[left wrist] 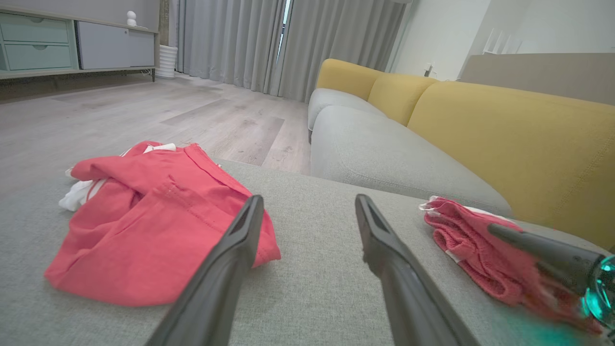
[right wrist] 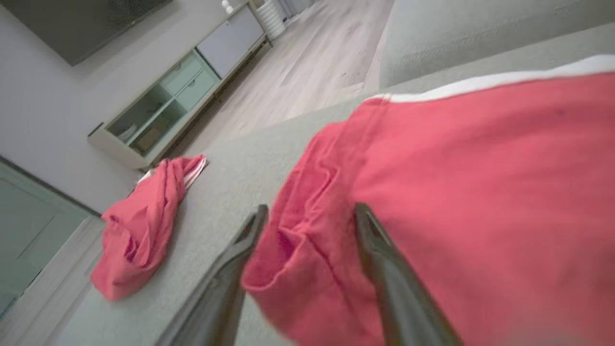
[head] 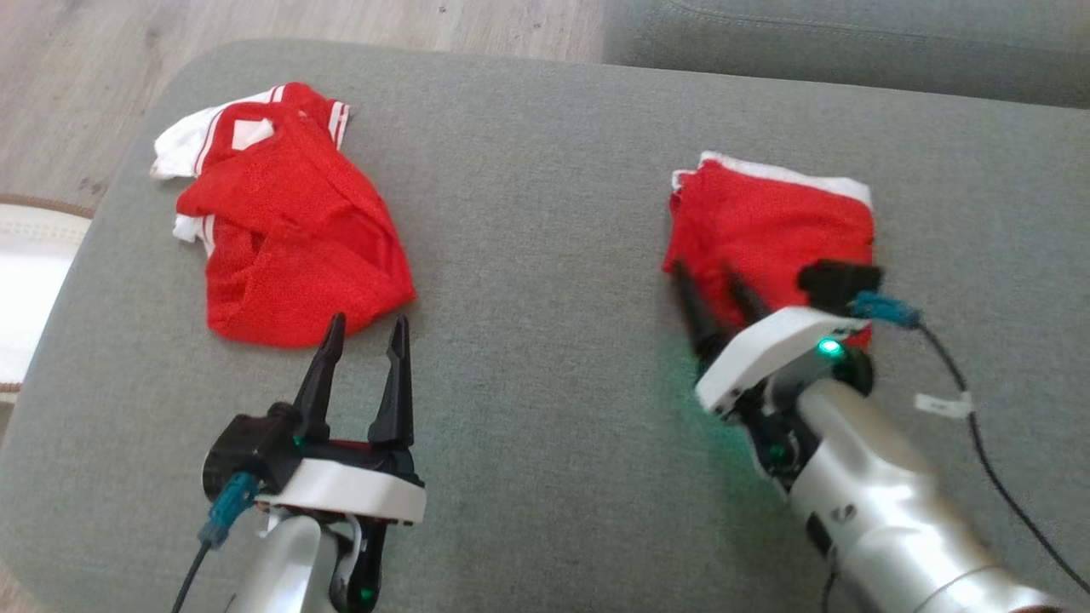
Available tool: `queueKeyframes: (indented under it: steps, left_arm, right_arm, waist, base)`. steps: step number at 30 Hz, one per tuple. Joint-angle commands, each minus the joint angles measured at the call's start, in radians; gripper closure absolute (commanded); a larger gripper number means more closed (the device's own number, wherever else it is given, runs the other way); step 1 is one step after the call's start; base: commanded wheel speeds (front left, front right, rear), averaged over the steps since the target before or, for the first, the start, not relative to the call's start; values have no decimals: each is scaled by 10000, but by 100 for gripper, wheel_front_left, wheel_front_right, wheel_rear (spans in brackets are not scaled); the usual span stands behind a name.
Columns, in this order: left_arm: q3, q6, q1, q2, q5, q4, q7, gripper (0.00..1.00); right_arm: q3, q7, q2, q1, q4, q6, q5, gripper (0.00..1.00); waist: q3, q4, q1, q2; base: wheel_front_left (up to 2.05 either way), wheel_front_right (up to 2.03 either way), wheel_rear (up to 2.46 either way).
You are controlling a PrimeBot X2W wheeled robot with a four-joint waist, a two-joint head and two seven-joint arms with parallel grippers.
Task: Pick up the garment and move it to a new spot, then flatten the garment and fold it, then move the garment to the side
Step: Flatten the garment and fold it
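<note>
Beneath both pairs of fingers spreads a broad grey cushion (head: 545, 213). Just ahead of the left gripper (head: 368, 322), and a little to its left, lies a crumpled red garment (head: 289, 230) with white trim, its near hem close to the fingertips but apart from them. The left fingers stand wide apart, holding nothing. A smaller folded red garment (head: 766, 230) lies ahead of and under the right gripper (head: 707, 274). Its fingers are spread, one over the cloth, one beside its left edge, the near corner loose between them.
</note>
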Motion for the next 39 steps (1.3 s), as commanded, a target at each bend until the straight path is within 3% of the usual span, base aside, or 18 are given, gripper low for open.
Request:
queueKeyframes:
  steps: [1,8,13,16,18,22,30,35,39]
  left_arm:
    - [341,33,-110,74,3,-270,-51,0]
    - [423,28,-132,74,88,-311,-51,0]
    - [516,21,-136,74,144,-533,-51,0]
    - [571,13,-164,74,92,-741,-51,0]
    - [544,4,-214,74,95,-899,-51,0]
    - [540,-14,-303,74,95,-1295,-51,0]
    - [447,-51,-275,74,244,-1657,-51,0]
    - [347,-62,-168,74,323,-1645,-51,0]
    - [354,-68,-32,74,348,-1640,-51,0]
  right_arm:
    - [310,40,160,35,-363,-7,124,0]
    - [1624,219,160,193,-1187,-7,853,0]
    - [1146,-662,149,-163,-798,-7,179,0]
    - [720,-947,-248,-340,-733,-7,-840,0]
    - [149,-1006,-675,-321,-923,-7,-1667,0]
    - [-2019,-1018,-1287,454,-2442,-7,-3726,0]
    - [-5516,-1021,-300,3133,-5342,-7,-6893,0]
    - [-6249,-1022,84,3940,-6061,-7,-7476,0]
    - [-6256,-1022,151,4317,-6313,-7,-7374,0]
  waist:
    - [-24,-55,0,0]
    - [-205,-456,0,0]
    - [-325,-862,0,0]
    - [-343,-1114,0,0]
    - [-336,-1239,0,0]
    - [-294,-1499,0,0]
    - [-267,-1886,0,0]
    - [-259,-1979,0,0]
    - [-268,-2036,0,0]
  base:
    - [0,0,0]
    - [0,0,0]
    - [0,0,0]
    - [0,0,0]
    - [0,0,0]
    - [0,0,0]
    - [0,0,0]
    - [0,0,0]
    - [0,0,0]
